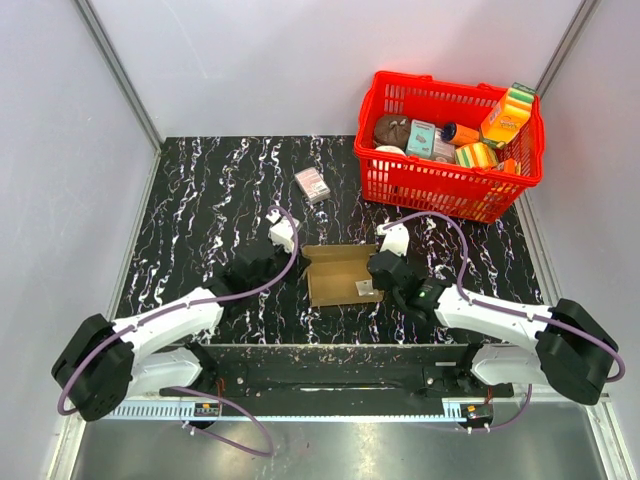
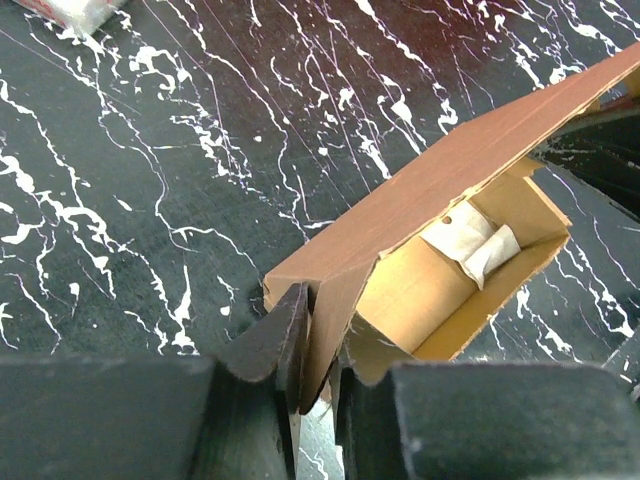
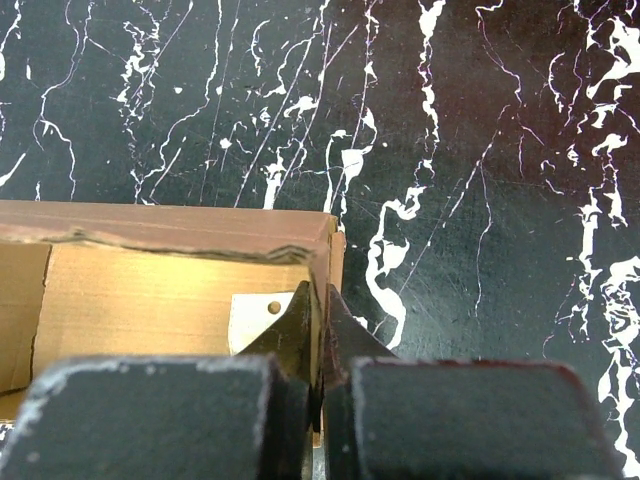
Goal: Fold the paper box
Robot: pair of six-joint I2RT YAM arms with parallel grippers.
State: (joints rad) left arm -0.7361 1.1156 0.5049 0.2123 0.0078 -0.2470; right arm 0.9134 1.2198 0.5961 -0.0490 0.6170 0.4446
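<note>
The left pincer (image 2: 305, 335) is narrowed onto the left wall of the paper box (image 1: 340, 272), and the right pincer (image 3: 320, 325) is pinched tight on its right wall. The box lies open at the middle of the counter (image 1: 200, 200). I think both walls should rise evenly along their creases, without tearing. Behind stands a red basket (image 1: 430, 185).

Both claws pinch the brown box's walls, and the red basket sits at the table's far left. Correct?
No: the top view shows the red basket at the far right. The left claw and right claw do pinch walls of the paper box.
</note>
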